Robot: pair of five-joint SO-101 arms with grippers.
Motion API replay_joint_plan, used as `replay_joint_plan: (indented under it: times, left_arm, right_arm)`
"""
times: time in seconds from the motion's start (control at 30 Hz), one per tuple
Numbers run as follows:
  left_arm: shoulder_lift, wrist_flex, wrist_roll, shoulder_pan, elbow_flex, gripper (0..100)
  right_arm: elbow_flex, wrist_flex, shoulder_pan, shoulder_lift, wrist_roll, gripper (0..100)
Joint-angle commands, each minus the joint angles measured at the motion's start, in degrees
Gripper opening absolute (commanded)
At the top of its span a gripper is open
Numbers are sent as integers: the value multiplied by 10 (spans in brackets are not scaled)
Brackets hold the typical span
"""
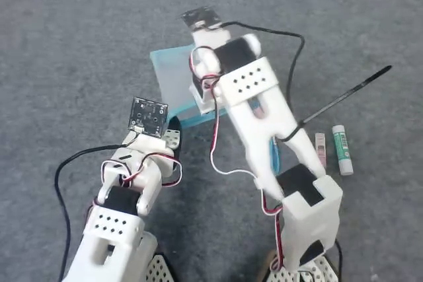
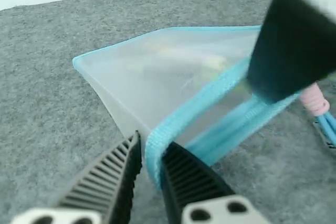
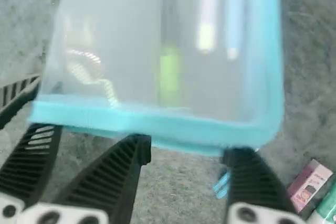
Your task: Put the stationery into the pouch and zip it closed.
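Pouch (image 1: pixel 173 80): clear with blue trim, held above the grey table (image 1: pixel 79 51) at 11 o'clock from the centre of the high view.
Contents: a green item and some light ones show through the wall in the right wrist view; what they are cannot be told.
Mouth: the trim edge faces the arms at 5 o'clock and appears to gape; judged not zipped.
Left claw (image 2: pixel 151 144): clenched on the pouch's trim at its near corner, holding it up.
Right claw (image 3: pixel 189 148): released, jaws spread, at the trim edge just beside the left claw; grasping nothing.
Glue stick (image 1: pixel 342 150): on the table at 3 o'clock, well apart from the pouch.
Eraser (image 1: pixel 320 148): just beside the glue stick, on its pouch side.
Cable tie: black, on the right arm at 2 o'clock.
Blue item (image 1: pixel 275 156): partly under the right arm, at 4 o'clock.
Progress: judged partway; some stationery is in the pouch.
Remaining: load the items outside, then close the zip.
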Motion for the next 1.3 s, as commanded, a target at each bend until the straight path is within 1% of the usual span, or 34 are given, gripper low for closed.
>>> replay_joint_plan:
  times: [0.0, 0.17, 0.3, 0.4, 0.6, 0.73, 0.83, 0.97, 1.13, 1.27]
  left_arm:
    - [-15, -18, -6, 10, -9, 11]
    - [-15, -18, -13, 10, -9, 11]
    - [-15, -18, -23, 9, -8, 11]
    - [-17, -18, -24, 9, -8, 11]
    - [-18, -17, -25, 9, -8, 11]
    - [-18, -16, -25, 9, -8, 11]
    - [-15, -16, -26, 9, -8, 11]
    - [-15, -16, -26, 9, -8, 11]
    - [-15, -15, -26, 9, -8, 11]
    - [-15, -14, -26, 8, -8, 11]
  right_arm:
    - [-36, 18, -6, -49, 25, 247]
    - [-32, 22, 27, -112, 56, 208]
    - [6, 22, 91, -165, 99, 181]
    - [78, 22, 147, -204, 146, 180]
    - [270, 11, 290, -268, 226, 184]
    - [404, -57, 379, -291, 280, 184]
    - [497, -129, 427, -294, 314, 184]
    - [581, -200, 451, -294, 341, 184]
    - [626, -255, 465, -293, 367, 181]
    - [652, -305, 515, -293, 388, 180]
